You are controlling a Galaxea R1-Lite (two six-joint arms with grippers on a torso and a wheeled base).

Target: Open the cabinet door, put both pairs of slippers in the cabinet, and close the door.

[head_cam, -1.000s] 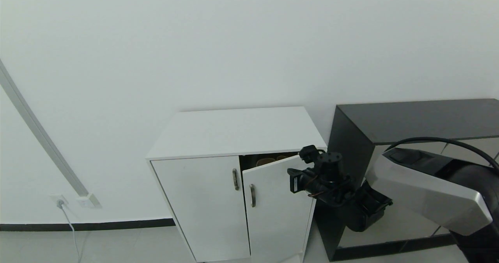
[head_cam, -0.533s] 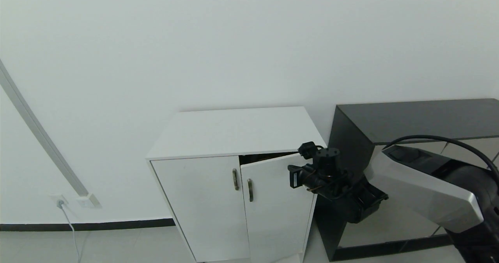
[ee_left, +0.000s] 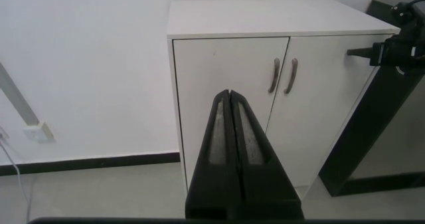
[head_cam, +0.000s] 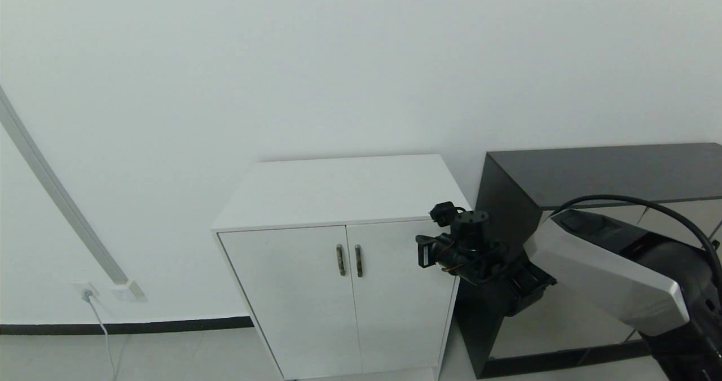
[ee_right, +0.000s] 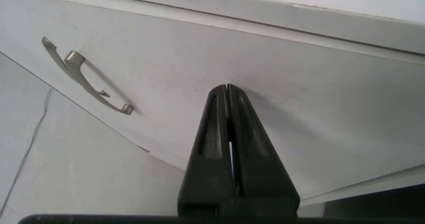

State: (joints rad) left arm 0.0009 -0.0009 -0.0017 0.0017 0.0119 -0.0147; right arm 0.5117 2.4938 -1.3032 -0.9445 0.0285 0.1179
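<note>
The white cabinet (head_cam: 338,192) is parked against the wall, standing on the floor (head_cam: 186,353). Both doors are closed flush with the front. The right door (head_cam: 395,302) and the left door (head_cam: 287,302) meet in the middle, and the two slim metal handles (head_cam: 350,260) are set upright just beside each other on either side of that seam.

The right arm's fingers (head_cam: 422,252) are held up at the upper outer part of the right door, close to its hinge edge. In the right wrist view they are pressed together at the tips with nothing gripped, and the tip is pointed right at the door's face, below the cabinet's top edge. Actual contact with the panel can't be confirmed, but it looks like touching or as good as. That door's handle (ee_right: 86,78) is seen well off to one side of them.

The left arm's fingers (ee_left: 224,108) are also pressed flat together with nothing held. They are kept well back from the cabinet and aimed at the left door's upper half.

Just beside the cabinet on the robot's right, a black unit (head_cam: 592,172) with a dark top and glossy front is placed against the same wall. Off to the left, a wall socket (head_cam: 84,290) is found low on the wall with a cable (head_cam: 104,336) plugged in and hanging to the floor. A grey trunking strip (head_cam: 56,195) is run diagonally down to it, and a black skirting line (head_cam: 141,325) is laid along the base of the wall.
</note>
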